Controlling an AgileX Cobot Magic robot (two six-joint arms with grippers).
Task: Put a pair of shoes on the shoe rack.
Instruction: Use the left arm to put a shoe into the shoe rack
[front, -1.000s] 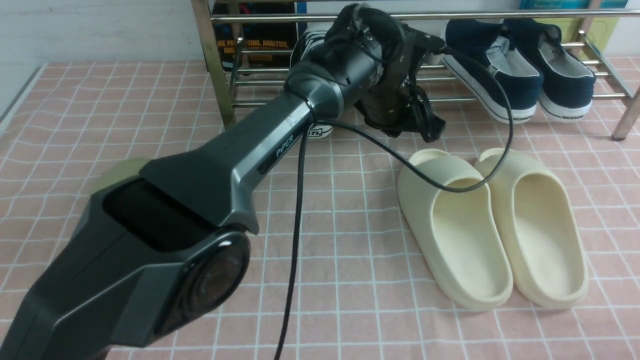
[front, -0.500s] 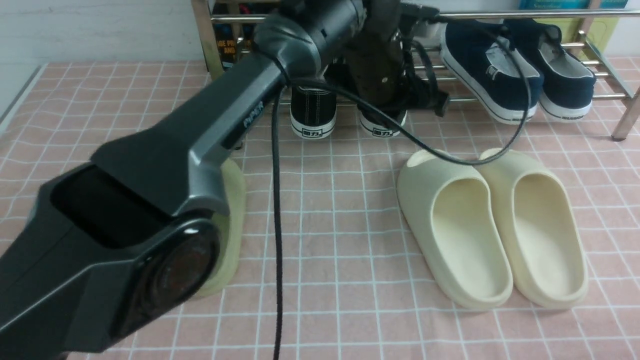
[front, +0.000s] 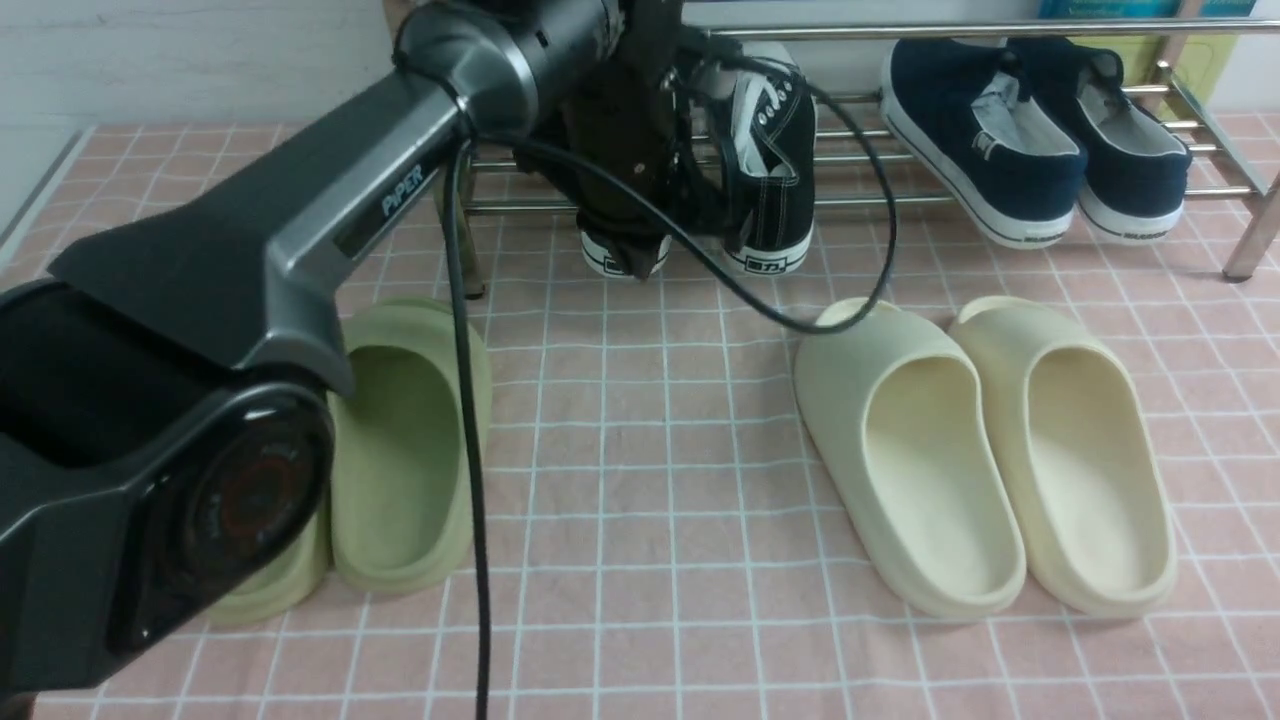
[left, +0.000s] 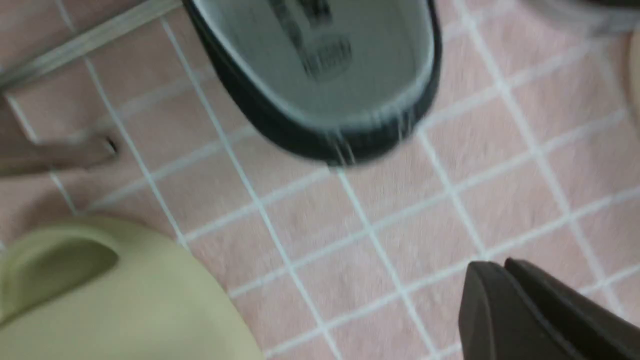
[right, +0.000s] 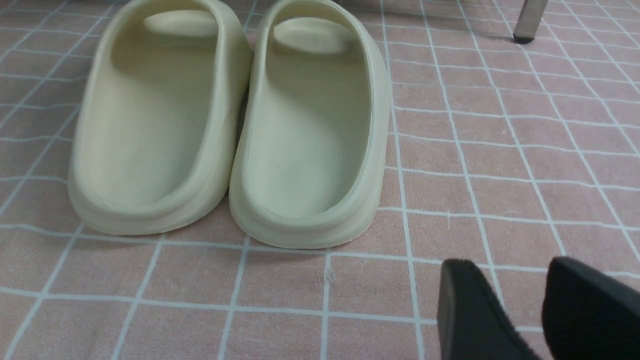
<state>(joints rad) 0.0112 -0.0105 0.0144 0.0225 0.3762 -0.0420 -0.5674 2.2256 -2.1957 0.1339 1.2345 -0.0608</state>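
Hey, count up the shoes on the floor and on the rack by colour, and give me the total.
Black lace-up sneakers: 2
Navy slip-ons: 2
Cream slides: 2
Green slides: 2 (one partly hidden)
Total: 8 shoes

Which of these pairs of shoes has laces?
The black sneakers, tilted against the shoe rack. The navy slip-ons, cream slides and green slides have none.
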